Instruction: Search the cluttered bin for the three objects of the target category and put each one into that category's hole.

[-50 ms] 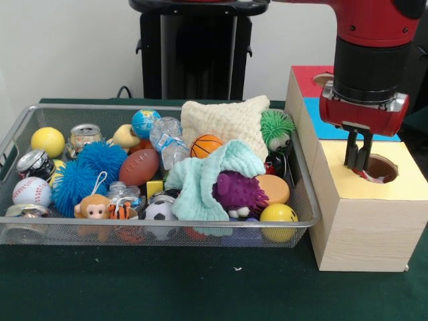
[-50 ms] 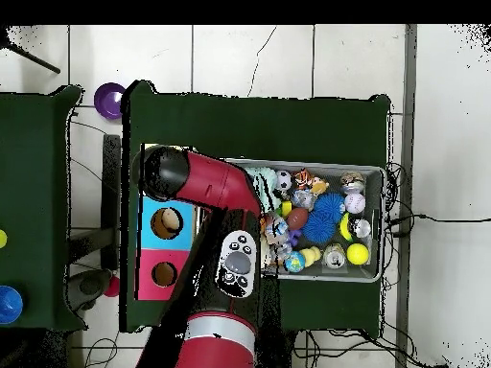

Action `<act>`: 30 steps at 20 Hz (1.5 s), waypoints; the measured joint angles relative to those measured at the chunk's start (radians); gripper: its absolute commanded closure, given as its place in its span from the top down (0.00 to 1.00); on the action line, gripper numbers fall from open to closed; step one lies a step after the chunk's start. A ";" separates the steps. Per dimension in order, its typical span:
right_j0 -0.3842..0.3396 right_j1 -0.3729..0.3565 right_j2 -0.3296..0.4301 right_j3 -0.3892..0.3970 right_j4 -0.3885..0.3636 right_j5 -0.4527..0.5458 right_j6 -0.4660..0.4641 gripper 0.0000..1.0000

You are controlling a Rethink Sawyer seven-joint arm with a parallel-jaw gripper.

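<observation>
The pincer [image 1: 358,162] hangs over the round hole [image 1: 379,167] in the yellow top of the wooden box [image 1: 364,221]. Its two dark fingers point down, close together with only a thin gap, and their tips are at the hole's left rim. A small red and white bit shows just under the tips, but I cannot tell if the pincer is gripping it. The red and black arm [image 1: 371,47] comes down from above.

The box stands on the green surface [image 1: 167,287], touching the right side of the wire bin [image 1: 27,231]. Behind the yellow part, its top is blue [image 1: 328,127], then red with another hole.

The bin is full of toys. Near the box side lie a yellow ball [image 1: 278,215], a purple spiky toy [image 1: 238,192] tucked in a light green cloth [image 1: 207,177], and a green fuzzy toy with eyes [image 1: 277,130] beside a cream cloth [image 1: 224,120]. In the middle are a little basketball [image 1: 206,145], a brown football [image 1: 139,166] and a soccer ball [image 1: 159,211]. At the far left are a baseball [image 1: 31,191], blue spiky balls [image 1: 87,170] and a toy monkey [image 1: 93,206].

From above, the arm [image 2: 216,187] covers the yellow part of the box.
</observation>
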 measured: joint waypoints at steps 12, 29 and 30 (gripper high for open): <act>-0.009 0.000 0.010 0.000 0.011 0.007 0.000 0.00; -0.029 0.001 0.053 0.001 0.061 0.007 0.000 0.00; -0.029 0.002 0.053 0.001 0.061 0.007 0.000 0.00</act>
